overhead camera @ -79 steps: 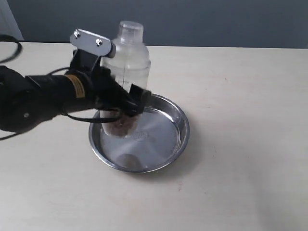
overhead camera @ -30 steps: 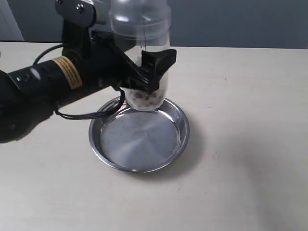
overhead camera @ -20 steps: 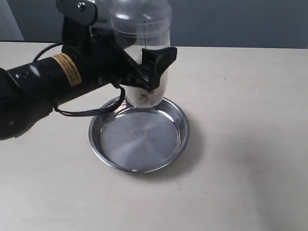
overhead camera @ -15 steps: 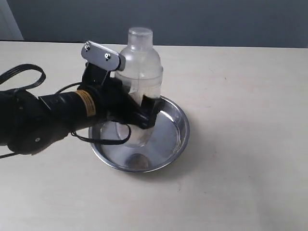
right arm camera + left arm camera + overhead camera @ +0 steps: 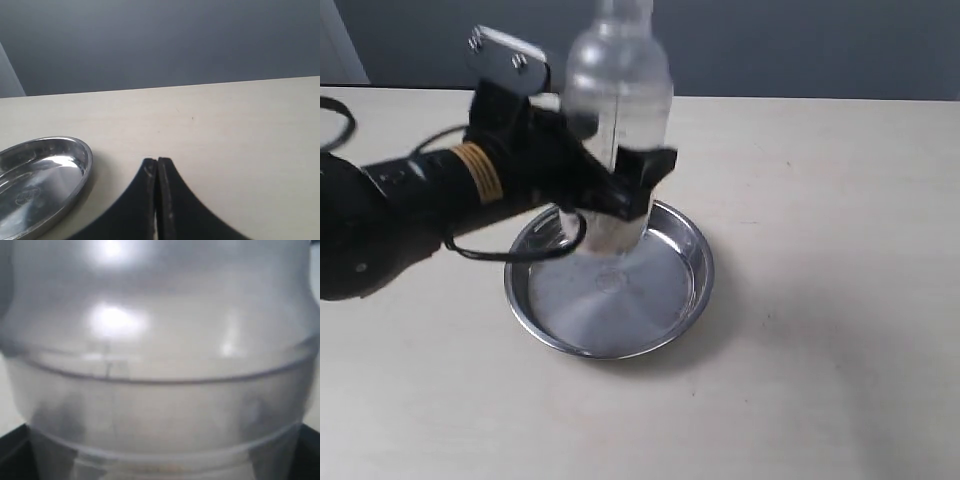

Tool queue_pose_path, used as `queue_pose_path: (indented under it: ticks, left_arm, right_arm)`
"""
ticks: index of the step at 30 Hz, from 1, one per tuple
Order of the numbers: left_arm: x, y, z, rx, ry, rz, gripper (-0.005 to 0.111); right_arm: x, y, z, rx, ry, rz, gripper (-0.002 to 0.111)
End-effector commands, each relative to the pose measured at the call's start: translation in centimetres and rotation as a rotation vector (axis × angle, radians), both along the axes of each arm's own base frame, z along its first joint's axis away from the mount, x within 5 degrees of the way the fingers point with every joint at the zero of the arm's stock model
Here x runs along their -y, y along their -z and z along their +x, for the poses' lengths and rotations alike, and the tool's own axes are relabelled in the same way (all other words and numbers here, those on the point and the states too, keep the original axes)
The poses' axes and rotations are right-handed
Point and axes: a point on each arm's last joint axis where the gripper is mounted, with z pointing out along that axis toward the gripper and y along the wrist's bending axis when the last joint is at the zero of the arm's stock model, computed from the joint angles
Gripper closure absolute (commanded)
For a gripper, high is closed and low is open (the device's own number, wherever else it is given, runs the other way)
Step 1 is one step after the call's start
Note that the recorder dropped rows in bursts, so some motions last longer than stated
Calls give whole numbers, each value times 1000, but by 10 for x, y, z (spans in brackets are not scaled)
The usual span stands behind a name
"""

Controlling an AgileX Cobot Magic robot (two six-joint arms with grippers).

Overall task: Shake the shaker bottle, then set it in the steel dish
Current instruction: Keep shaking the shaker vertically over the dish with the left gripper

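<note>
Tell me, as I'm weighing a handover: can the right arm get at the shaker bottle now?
Probably yes. The left pincer holds the shaker bottle by its lower body over the steel dish, leaving its upper body free. The right pincer is shut, though, and must open first.

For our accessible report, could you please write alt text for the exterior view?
The left gripper holds the clear shaker bottle upright over the steel dish, which sits on a pale table. The bottle looks blurred.

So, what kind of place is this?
Probably a robot test bench: a pale table, a plain grey wall, and a robot arm holding a shaker bottle above a steel dish.
</note>
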Motion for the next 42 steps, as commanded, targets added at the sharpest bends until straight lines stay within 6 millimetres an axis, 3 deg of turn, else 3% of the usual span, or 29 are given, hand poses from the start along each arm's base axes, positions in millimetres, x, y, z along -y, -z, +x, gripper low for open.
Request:
queue_pose_path:
  ticks: [1, 3, 7, 8, 9, 12, 13, 14, 16, 18, 19, 22, 23, 24, 25, 28, 29, 30, 33, 34, 36, 38, 39, 40, 42]
  left_arm:
    - [0, 46, 9, -135, -51, 53, 106]
    - [0, 52, 12, -167, -70, 24, 106]
    - [4, -27, 3, 138, 37, -120, 106]
    - [3, -30, 3, 145, 28, -111, 106]
    - [2, -20, 5, 101, 4, -89, 106]
    - [0, 45, 15, -121, -72, 49, 106]
    - [-2, 52, 17, -157, -99, 36, 106]
    - [0, 47, 18, -138, -97, 4, 106]
    - [3, 2, 12, 52, -21, -71, 106]
    - [2, -28, 8, 148, 5, -100, 106]
    - [2, -28, 7, 131, 3, -86, 106]
    - [1, 37, 12, -113, -26, 66, 106]
    - [0, 52, 15, -165, -47, 79, 106]
    - [0, 53, 16, -176, -59, 66, 106]
    - [0, 43, 17, -136, -58, 38, 106]
    - [2, -16, 8, 71, -13, -65, 106]
    - [1, -25, 6, 97, -10, -75, 106]
    - [1, -17, 5, 66, -15, -58, 106]
    - [-1, 39, 11, -135, -59, 36, 106]
    - [0, 42, 12, -158, -71, 16, 106]
    - [4, 13, 8, -50, -19, -74, 106]
    - [7, -36, -5, 155, 78, -106, 106]
    - [6, -41, -8, 169, 89, -81, 106]
    - [6, -33, -7, 130, 81, -33, 106]
    - [5, 13, -2, -46, 42, 78, 106]
  right_arm:
    - [0, -1, 0, 16, 5, 0, 109]
    - [0, -1, 0, 16, 5, 0, 109]
    - [0, -1, 0, 16, 5, 0, 109]
    - [0, -1, 0, 16, 5, 0, 109]
    - [0, -1, 0, 16, 5, 0, 109]
    - [0, -1, 0, 16, 5, 0, 109]
    - [0, -1, 0, 16, 5, 0, 109]
    - [0, -1, 0, 16, 5, 0, 109]
    - [0, -1, 0, 16, 5, 0, 109]
    - [0, -1, 0, 17, 5, 0, 109]
    - [0, -1, 0, 17, 5, 0, 109]
    - [0, -1, 0, 17, 5, 0, 109]
    - [0, -1, 0, 17, 5, 0, 109]
    - [0, -1, 0, 17, 5, 0, 109]
    - [0, -1, 0, 17, 5, 0, 109]
    - [0, -1, 0, 17, 5, 0, 109]
    - [0, -1, 0, 17, 5, 0, 109]
    - [0, -1, 0, 17, 5, 0, 109]
    - [0, -1, 0, 17, 5, 0, 109]
    - [0, -1, 0, 17, 5, 0, 109]
    - [0, -1, 0, 17, 5, 0, 109]
    - [0, -1, 0, 15, 5, -1, 109]
    - [0, -1, 0, 15, 5, -3, 109]
    - [0, -1, 0, 15, 5, -3, 109]
    - [0, -1, 0, 17, 6, -3, 109]
